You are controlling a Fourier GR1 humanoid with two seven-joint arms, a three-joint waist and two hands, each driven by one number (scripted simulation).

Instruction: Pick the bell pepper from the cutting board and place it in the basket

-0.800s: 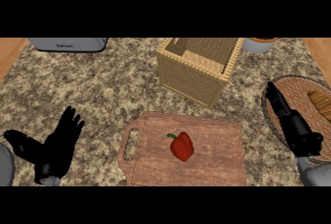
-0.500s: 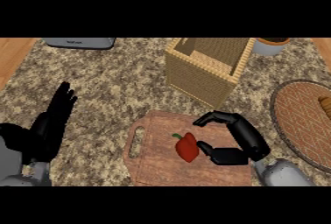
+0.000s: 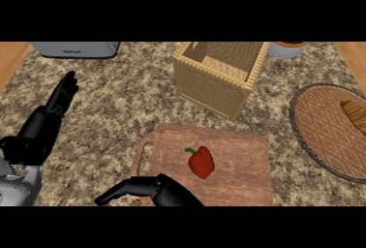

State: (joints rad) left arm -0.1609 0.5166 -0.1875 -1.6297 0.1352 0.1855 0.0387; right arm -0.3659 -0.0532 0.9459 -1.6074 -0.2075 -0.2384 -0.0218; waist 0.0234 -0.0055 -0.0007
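Observation:
A red bell pepper (image 3: 202,162) with a green stem lies near the middle of the wooden cutting board (image 3: 239,145). Behind the board stands the tall woven basket (image 3: 214,77), open at the top. My right hand (image 3: 160,190) comes in at the lower edge, just below and left of the pepper and over the board's near left corner. Its fingers are relaxed and hold nothing, and they do not touch the pepper. My left hand (image 3: 46,126) rests open at the left, fingers pointing up.
A round woven plate (image 3: 318,131) holding a loaf of bread (image 3: 355,116) sits at the right. A grey appliance (image 3: 75,49) stands at the back left and a small pot (image 3: 289,49) at the back right. Wooden strips edge the speckled counter on both sides.
My right hand has swung from the pepper's right side down to the lower edge, below and left of it. The pepper has stayed on the board. The view has shifted slightly.

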